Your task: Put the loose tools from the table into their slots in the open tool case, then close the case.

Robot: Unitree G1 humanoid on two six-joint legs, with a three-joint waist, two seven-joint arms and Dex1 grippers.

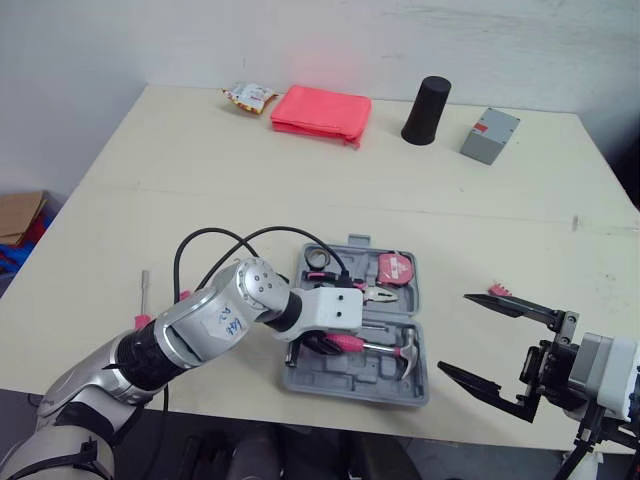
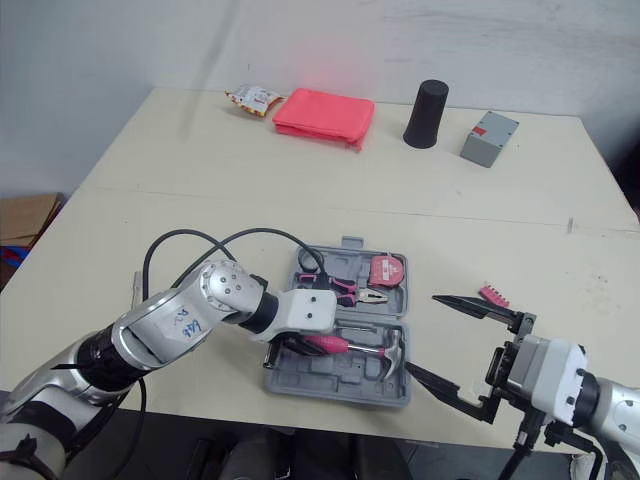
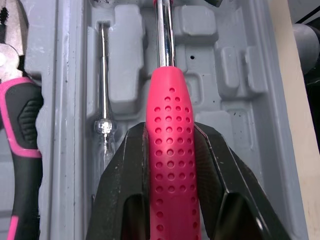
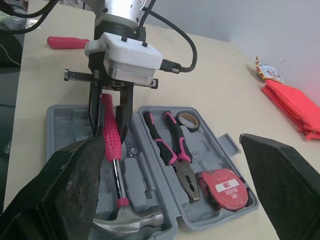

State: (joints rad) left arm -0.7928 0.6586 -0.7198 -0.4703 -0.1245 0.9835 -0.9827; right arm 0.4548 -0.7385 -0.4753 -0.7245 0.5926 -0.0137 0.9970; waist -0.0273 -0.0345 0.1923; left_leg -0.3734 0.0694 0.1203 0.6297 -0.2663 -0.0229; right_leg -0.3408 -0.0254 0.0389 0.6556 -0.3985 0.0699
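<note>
Left gripper (image 3: 170,129) clamps hammer (image 3: 168,95) in tool case (image 1: 330,385), lower centre; right gripper (image 1: 455,333) wide open, empty. Misaligned release leaves hammer proud, lid jams.

The open grey plastic tool case (image 1: 340,380) is sitting near the pale table's (image 1: 200,180) front edge, the pink-handled steel hammer (image 1: 385,347) lying in its front half, the pink-handled pliers (image 2: 350,292) behind; 1 pink-handled screwdriver (image 4: 67,42) is lying left of it.

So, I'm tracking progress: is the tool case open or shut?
Open. The tool case lies spread flat, with the hammer, pliers and tape measure visible inside.
</note>
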